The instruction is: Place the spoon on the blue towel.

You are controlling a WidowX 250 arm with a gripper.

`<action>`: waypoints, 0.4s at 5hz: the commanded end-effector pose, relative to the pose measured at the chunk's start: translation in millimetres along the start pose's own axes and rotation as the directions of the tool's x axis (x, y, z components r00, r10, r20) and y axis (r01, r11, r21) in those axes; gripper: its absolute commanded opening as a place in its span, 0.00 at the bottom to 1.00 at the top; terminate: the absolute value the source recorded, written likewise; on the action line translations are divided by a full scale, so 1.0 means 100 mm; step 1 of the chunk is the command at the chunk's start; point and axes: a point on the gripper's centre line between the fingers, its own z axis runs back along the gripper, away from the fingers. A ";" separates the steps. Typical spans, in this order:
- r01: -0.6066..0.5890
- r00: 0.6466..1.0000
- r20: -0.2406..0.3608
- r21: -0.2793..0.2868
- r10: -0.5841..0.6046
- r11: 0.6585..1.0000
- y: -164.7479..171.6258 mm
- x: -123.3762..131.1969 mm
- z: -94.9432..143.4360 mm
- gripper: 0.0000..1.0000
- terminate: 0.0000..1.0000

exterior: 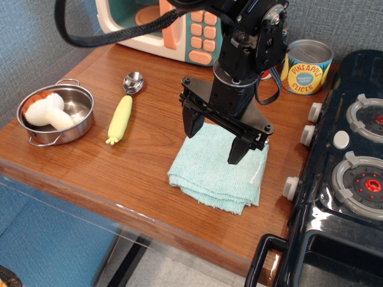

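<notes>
The spoon (124, 110) lies flat on the wooden table, its silver bowl pointing to the back and its pale yellow-green corn-like handle toward the front. The blue towel (209, 173) lies folded to the right of the spoon, apart from it. My gripper (214, 140) hangs over the towel's back part, fingers pointing down and spread wide open, holding nothing. It stands well to the right of the spoon.
A steel pot (57, 113) with a toy mushroom stands at the left. A toy microwave (167, 27) is at the back, a pineapple can (306, 67) at the back right. A toy stove (347, 173) fills the right side. The table's front edge is near.
</notes>
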 end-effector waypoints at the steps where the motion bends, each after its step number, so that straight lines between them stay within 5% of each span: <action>1: 0.000 1.000 0.000 0.000 0.000 1.000 0.00 0.00 0.00 1.00 0.00; 2: -0.067 0.998 -0.002 0.029 0.067 0.997 0.30 0.00 -0.13 1.00 0.00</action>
